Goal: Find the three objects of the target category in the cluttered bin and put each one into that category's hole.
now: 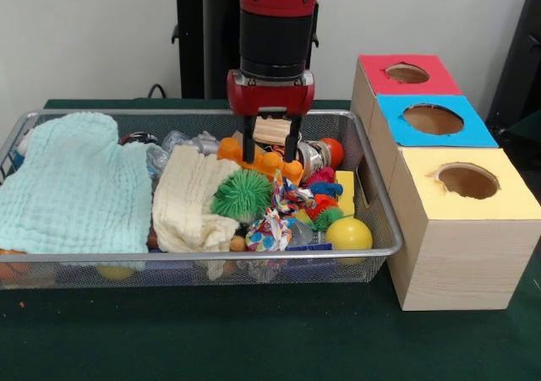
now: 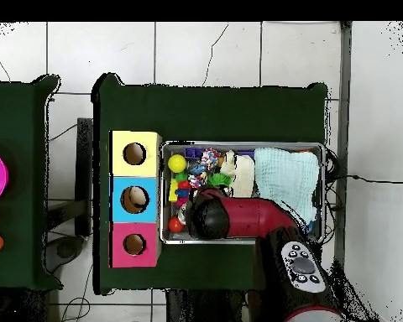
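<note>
A dark green worktop (image 1: 254,330) fills the lower frame under a pale wall, on tiled floor (image 2: 205,50) overhead. The wire bin (image 1: 372,204) sits centre-left, the three-hole box (image 1: 456,229) at right. The tool (image 1: 271,155) hangs fully open over an orange toy (image 1: 262,157).

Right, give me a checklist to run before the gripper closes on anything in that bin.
1. Gripper open: ok, its two fingers stand apart.
2. Gripper over the wire bin: ok, it hangs over the far side, above the orange toy.
3. Something between the fingers: cannot tell; they straddle the orange toy, but contact does not show.
4. Neighbours clear: not ok; the green spiky ball and a metal can crowd the spot.
5. Holes free: the red box, the blue box and the yellow box all stand open; ok.
6. Items hidden under the cloths: cannot tell.
</note>
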You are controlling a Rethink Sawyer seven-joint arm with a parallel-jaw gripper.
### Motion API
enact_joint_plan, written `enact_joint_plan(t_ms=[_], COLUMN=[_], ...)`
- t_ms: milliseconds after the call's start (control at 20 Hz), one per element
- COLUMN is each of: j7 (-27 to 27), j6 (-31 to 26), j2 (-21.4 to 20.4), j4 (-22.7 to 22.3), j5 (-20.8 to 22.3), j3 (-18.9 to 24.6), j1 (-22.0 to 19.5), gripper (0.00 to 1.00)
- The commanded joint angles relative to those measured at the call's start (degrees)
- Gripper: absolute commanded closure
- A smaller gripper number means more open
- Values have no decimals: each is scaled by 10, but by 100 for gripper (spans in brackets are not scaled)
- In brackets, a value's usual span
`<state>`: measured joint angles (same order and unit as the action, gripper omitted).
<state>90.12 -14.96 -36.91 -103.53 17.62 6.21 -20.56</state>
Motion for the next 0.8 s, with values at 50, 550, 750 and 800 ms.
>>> enact_joint_plan(t_ms=[50,550,750,800], j7=[65,32,26,22], j6=[2,-22,-3,-2], j2=[56,51,104,116], j4=[53,66,96,104], j5=[-3,-2,1,3], j3=[18,40,56,60], j1=[12,-24,-40,-44], gripper=[0,0,0,0])
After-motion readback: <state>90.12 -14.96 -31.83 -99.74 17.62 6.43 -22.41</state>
